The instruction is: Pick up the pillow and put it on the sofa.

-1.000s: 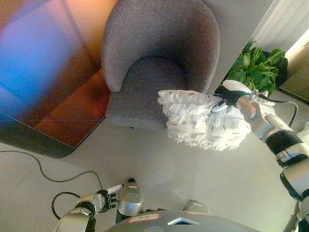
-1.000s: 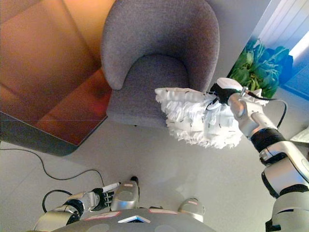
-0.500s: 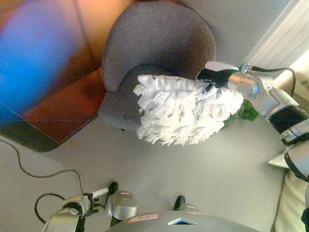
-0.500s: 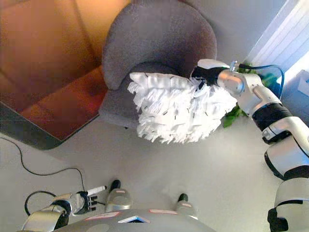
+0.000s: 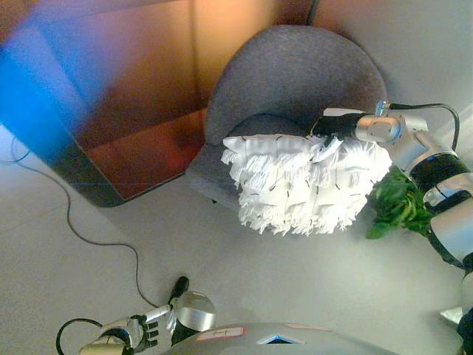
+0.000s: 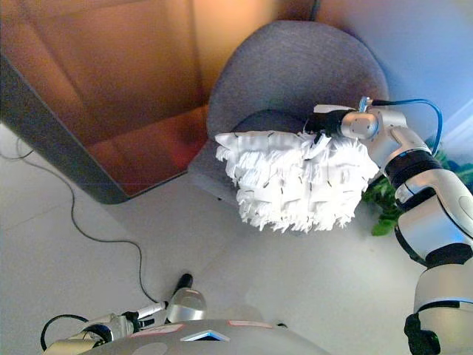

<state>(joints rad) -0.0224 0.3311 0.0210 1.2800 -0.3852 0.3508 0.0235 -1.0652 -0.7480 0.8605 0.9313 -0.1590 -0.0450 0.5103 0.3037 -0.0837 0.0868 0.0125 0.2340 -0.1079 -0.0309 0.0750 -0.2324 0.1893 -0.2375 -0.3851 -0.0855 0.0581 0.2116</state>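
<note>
A white shaggy pillow (image 5: 299, 183) hangs from my right hand (image 5: 334, 127), which is shut on its upper right edge and holds it in the air in front of the seat of a grey round-backed sofa chair (image 5: 295, 78). The pillow covers the seat's front edge. The same pillow (image 6: 295, 180) and right hand (image 6: 325, 122) show in the right eye view. My left hand (image 5: 140, 329) hangs low at the bottom left, away from the pillow, fingers relaxed.
A brown wooden cabinet (image 5: 126, 96) with a dark edge stands left of the chair. A green potted plant (image 5: 399, 207) sits on the floor right of the chair. A thin cable (image 5: 70, 222) runs across the light floor at left.
The camera has swung, shifting the whole scene. My right hand still holds the pillow, which now hangs higher in front of the chair seat.
</note>
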